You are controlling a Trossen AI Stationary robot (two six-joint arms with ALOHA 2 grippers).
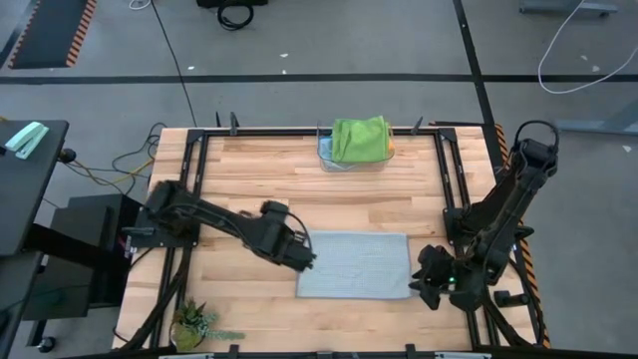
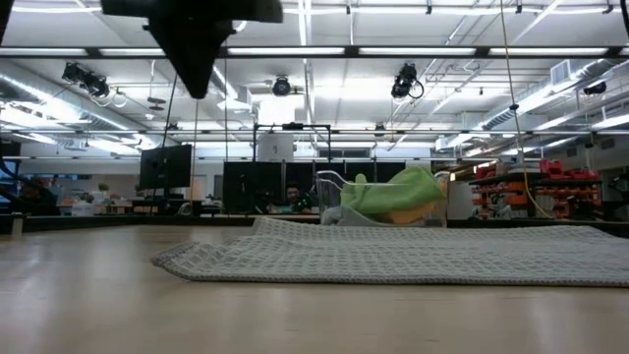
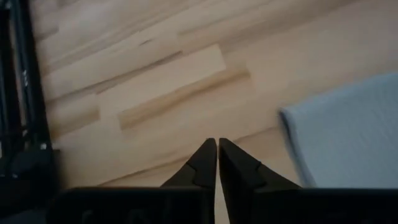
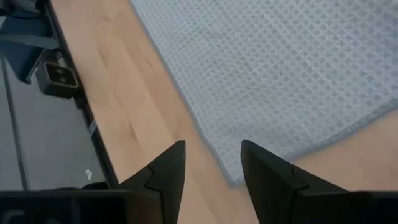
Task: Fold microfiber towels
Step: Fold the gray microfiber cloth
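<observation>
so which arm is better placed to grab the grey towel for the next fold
Probably the right. Its tool is open with a corner of the grey towel just ahead of the fingers. The left tool is shut over bare table, beside the towel's edge, holding nothing.

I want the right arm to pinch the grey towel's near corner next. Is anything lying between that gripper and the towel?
Nothing visible does. The right gripper hangs open over bare wood just off the grey towel corner; only table lies between.

overhead, table-level, 2 close wrist cams; all share grey towel point(image 1: 355, 264).
</observation>
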